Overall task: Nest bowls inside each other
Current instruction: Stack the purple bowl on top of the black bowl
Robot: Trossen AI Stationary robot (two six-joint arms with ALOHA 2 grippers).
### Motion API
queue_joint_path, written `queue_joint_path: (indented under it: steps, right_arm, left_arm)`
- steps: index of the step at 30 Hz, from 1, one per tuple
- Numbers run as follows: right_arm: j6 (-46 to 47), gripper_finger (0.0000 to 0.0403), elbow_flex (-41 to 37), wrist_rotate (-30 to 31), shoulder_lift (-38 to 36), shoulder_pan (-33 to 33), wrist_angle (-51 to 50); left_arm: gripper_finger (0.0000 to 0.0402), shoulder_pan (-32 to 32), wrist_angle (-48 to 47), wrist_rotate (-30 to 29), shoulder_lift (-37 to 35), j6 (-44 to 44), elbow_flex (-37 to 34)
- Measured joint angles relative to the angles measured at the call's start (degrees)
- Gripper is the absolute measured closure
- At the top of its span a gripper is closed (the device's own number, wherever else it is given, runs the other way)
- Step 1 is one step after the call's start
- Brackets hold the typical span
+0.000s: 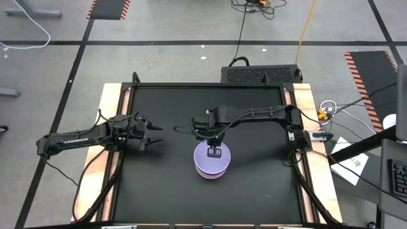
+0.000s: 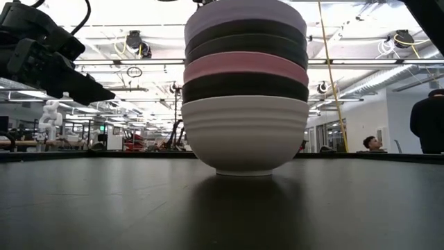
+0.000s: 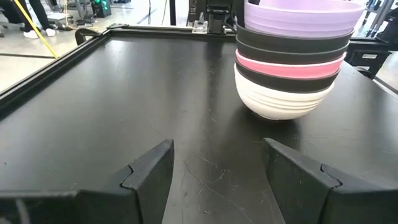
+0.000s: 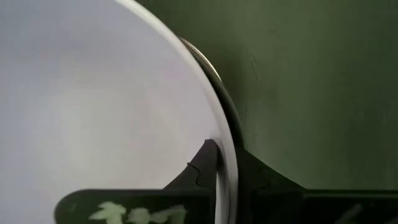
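Six bowls stand nested in one stack (image 1: 212,162) mid-table, and the white bottom bowl (image 2: 244,135) rests on its base. Above it come black, pink and two black bowls, with the pale lavender bowl (image 3: 301,17) on top. My right gripper (image 4: 222,158) is above the stack, pointing down, shut on the lavender bowl's rim. My left gripper (image 3: 217,168) hovers open, left of the stack and facing it, well apart. My right gripper (image 1: 215,151) holds the lavender bowl by its rim (image 4: 219,180), one finger inside the bowl (image 4: 196,174) and one outside (image 4: 258,177). It comes from above, pointing down. The bowl sits level, nested in the black bowl (image 4: 214,68) beneath it.
The black tabletop (image 1: 165,184) has a raised frame edge (image 3: 56,59) around it. A cable box (image 1: 261,74) sits beyond the far edge. Bare mat lies left, right and near of the stack. People (image 2: 427,125) show in the room behind.
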Motion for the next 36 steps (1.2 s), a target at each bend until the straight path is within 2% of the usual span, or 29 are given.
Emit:
queue_joint_path:
  steps: [6, 10, 14, 19, 28, 36]
  right_arm:
    - [-4.45, 0.0398, -1.76, -0.13, -1.05, 0.67, 7.66]
    - [-4.88, 0.0398, -12.19, -1.25, -7.14, 0.4, 19.68]
    - [-1.22, 0.0399, -22.55, -1.04, -15.15, -0.68, 28.59]
    - [0.88, 0.0399, -29.83, 0.83, -22.75, -0.78, 32.44]
    - [3.51, 0.0399, -30.64, 3.09, -23.53, 0.16, 26.99]
    - [2.29, 0.0399, -27.87, 3.15, -23.46, 0.21, 27.84]
  left_arm:
    - [0.0156, 0.01, 0.01, 0.09, 0.0, -0.3, 0.0]
    - [0.0156, 0.02, 0.02, 0.65, 0.0, -0.41, 0.0]
    - [0.0156, 0.0, 0.19, 1.14, -0.02, -0.37, 0.0]
    - [0.0156, 0.02, 1.76, 0.94, -0.02, -0.34, 0.0]
    - [0.0156, 0.02, 3.63, 0.81, -0.02, -2.02, 0.02]
    - [0.0156, 0.0, 3.26, 0.81, -0.02, -2.14, 0.02]
